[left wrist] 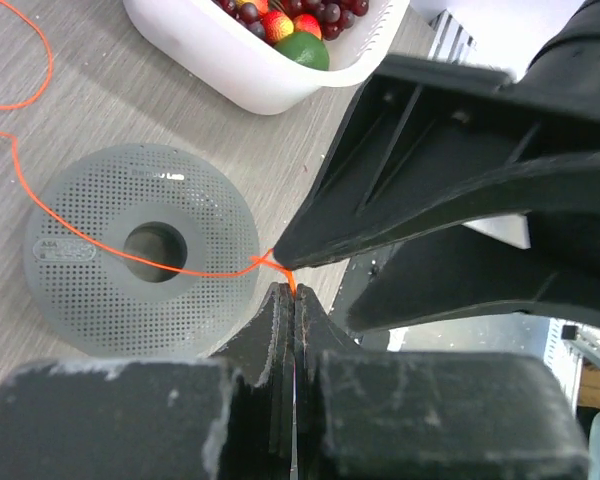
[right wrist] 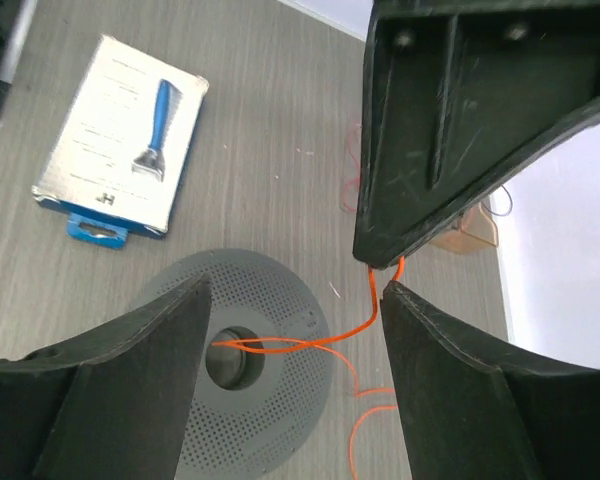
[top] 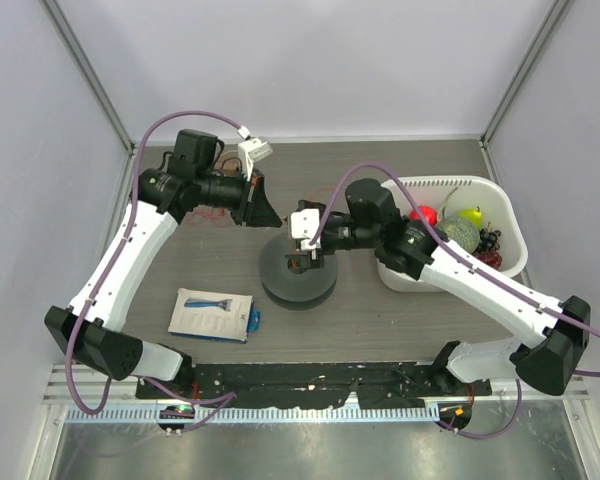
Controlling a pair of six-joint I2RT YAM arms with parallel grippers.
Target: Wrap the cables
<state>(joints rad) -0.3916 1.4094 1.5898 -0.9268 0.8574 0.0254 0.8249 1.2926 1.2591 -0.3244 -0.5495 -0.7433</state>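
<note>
Stretching as one thin orange line, the cable [left wrist: 185,268] runs from the left gripper across above the grey perforated spool [left wrist: 215,195] and on past it (slack loops trail over the table [left wrist: 90,110] beyond). The left gripper's jaws are pinched tight on the strand. The right gripper [right wrist: 292,300] hangs above the spool, fingers spread wide, holding nothing. A white basket [top: 450,184] stands to the right.

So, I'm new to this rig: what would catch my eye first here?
A thin orange cable runs from the shut left pincer across above the grey perforated disc at table centre and on beyond it. The right pincer hangs open over it; a white fruit basket sits at the right.
</note>
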